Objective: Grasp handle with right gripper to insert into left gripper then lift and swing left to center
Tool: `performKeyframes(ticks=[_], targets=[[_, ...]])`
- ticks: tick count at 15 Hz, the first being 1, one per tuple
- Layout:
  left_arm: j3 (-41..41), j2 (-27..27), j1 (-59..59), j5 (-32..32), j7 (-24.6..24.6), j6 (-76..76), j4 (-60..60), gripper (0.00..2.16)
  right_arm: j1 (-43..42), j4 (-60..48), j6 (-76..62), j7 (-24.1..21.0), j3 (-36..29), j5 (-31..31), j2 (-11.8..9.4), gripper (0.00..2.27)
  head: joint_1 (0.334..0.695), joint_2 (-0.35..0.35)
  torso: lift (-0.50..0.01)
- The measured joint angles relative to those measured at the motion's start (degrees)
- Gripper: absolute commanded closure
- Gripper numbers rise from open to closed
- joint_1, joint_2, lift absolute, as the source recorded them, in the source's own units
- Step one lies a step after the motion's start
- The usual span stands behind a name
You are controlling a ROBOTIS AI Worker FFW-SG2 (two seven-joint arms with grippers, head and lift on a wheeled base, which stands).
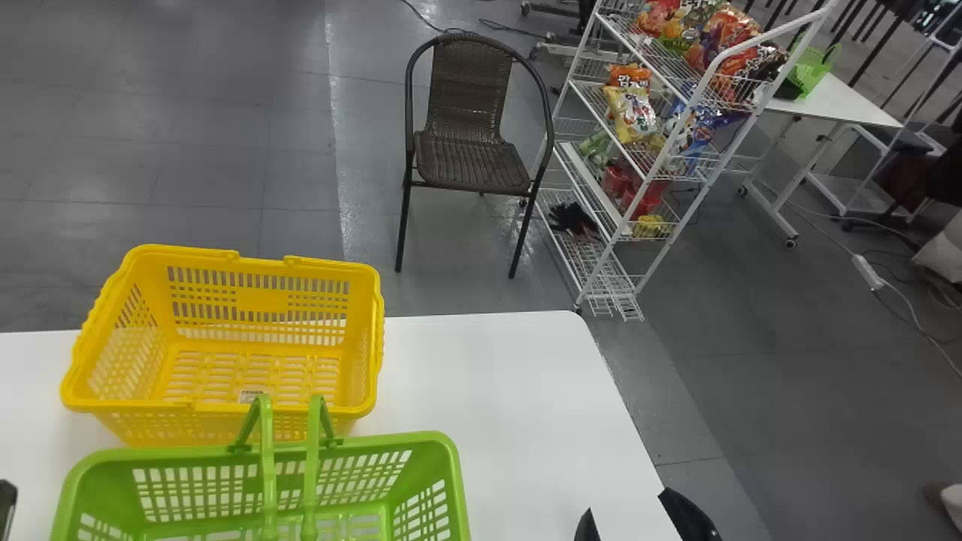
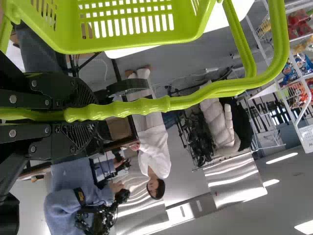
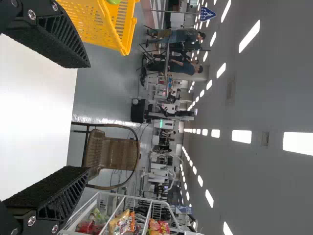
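Head view: here's the light-green plastic basket (image 1: 451, 466), low on the left, close in front of the yellow plastic basket (image 1: 376, 338) on the white table (image 1: 511, 391). Its two green plastic handles (image 1: 267, 466) stand raised, and the black right gripper (image 1: 627, 507) sits well off to the basket's right, jaws parted. Over to the left wrist view: the black left gripper (image 2: 95, 113) is clamped on the handles' ridged grip. And the right wrist view: jaws spread wide, nothing held, wicker chair (image 3: 110, 152) beyond the table.
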Motion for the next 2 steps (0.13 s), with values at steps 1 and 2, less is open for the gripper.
performKeyframes(ticks=[1,2], targets=[[-0.02,0.0,-0.03,0.01,0.0,0.0,0.04,2.07,-0.14,0.14,0.01,0.0,0.0,0.0,0.0,0.06,0.695,-0.35,0.0],[-0.04,-0.03,-0.05,0.02,0.0,0.0,0.05,2.07,-0.22,0.24,0.01,0.07,0.0,0.01,0.0,0.06,0.695,-0.35,0.0]])
